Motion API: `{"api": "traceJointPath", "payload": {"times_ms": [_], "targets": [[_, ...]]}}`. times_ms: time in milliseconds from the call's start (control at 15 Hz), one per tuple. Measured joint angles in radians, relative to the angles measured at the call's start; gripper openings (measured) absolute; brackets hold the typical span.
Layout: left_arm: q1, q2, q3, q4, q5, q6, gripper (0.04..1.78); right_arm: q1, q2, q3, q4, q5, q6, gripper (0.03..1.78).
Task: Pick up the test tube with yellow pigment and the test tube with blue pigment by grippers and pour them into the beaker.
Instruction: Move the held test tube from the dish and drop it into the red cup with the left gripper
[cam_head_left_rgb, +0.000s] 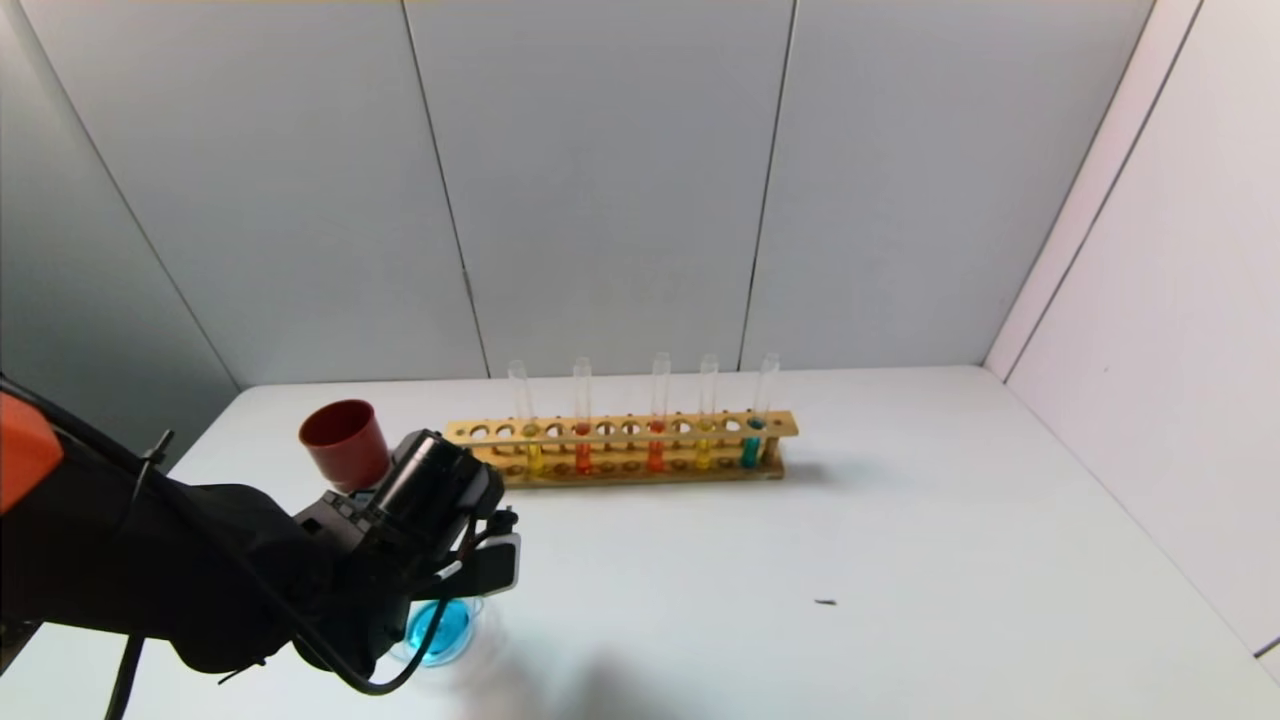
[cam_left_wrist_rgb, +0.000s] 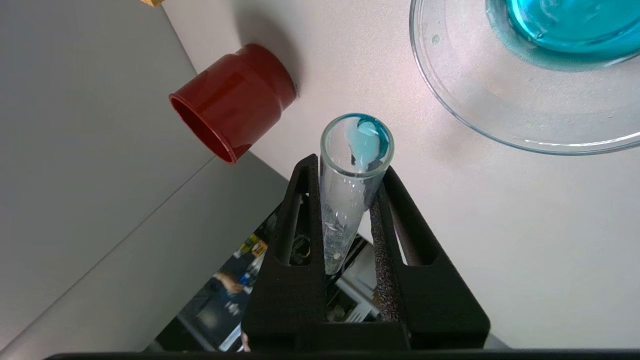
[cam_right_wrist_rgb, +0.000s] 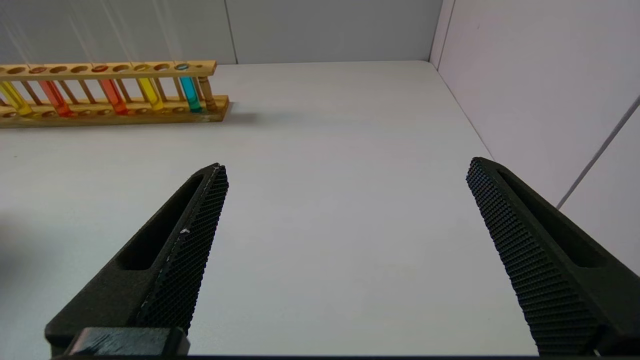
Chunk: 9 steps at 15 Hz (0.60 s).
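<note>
My left gripper (cam_left_wrist_rgb: 347, 167) is shut on a clear test tube (cam_left_wrist_rgb: 350, 190) with teal-blue residue at its mouth. The mouth end points at the table beside the beaker (cam_left_wrist_rgb: 450, 110), which holds blue liquid. In the head view the beaker (cam_head_left_rgb: 440, 630) sits just under my left wrist (cam_head_left_rgb: 430, 500), which hides the fingers. Two yellow tubes (cam_head_left_rgb: 532, 455) (cam_head_left_rgb: 704, 450) and another teal-blue tube (cam_head_left_rgb: 752, 448) stand in the wooden rack (cam_head_left_rgb: 620, 470). My right gripper (cam_right_wrist_rgb: 347, 167) is open and empty over bare table, out of the head view.
A dark-red cup (cam_head_left_rgb: 345, 443) stands left of the rack, also in the left wrist view (cam_left_wrist_rgb: 232, 100). Two orange-red tubes (cam_head_left_rgb: 583, 455) stand in the rack. The rack (cam_right_wrist_rgb: 110, 107) shows in the right wrist view. A small dark speck (cam_head_left_rgb: 825, 602) lies on the table. Walls close in behind and to the right.
</note>
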Motion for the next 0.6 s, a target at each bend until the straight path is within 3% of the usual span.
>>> {"api": "traceJointPath", "payload": {"times_ms": [200, 600], "targets": [[0.026, -0.05, 0.017, -0.007, -0.071, -0.036, 0.33, 0.0, 0.0, 0.0, 0.0, 0.0, 0.0, 1.74], [0.171, -0.134, -0.013, -0.013, -0.235, -0.107, 0.33, 0.0, 0.0, 0.0, 0.0, 0.0, 0.0, 1.74]]}}
